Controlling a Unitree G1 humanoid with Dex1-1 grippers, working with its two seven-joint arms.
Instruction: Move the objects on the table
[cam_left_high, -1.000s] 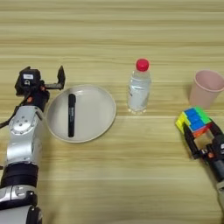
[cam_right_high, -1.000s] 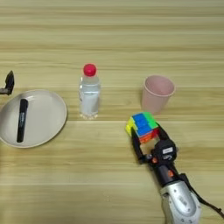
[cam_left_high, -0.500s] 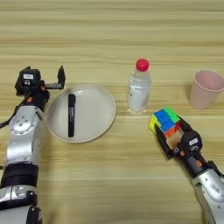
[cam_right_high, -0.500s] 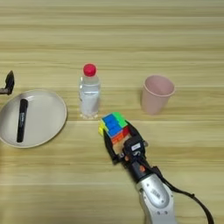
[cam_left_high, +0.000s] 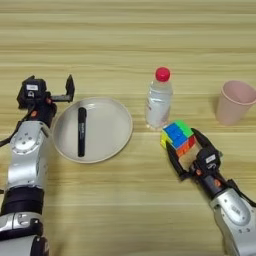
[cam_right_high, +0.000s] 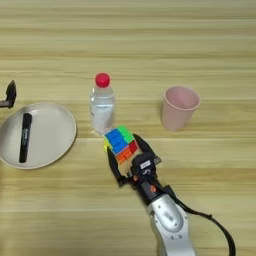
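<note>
While open wood lies near our edge, we are releasing the multicoloured puzzle cube (cam_left_high: 178, 137) from our right gripper (cam_left_high: 189, 152), just beside the clear red-capped bottle (cam_left_high: 159, 100); our left gripper (cam_left_high: 64, 92) is resting spread, empty.

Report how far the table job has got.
Done: the black marker pen lies in the cream plate. Under way: the right gripper is releasing the puzzle cube beside the bottle. Left: bottle and pink cup stand untouched. The left gripper waits, open, at the plate's edge.
</note>
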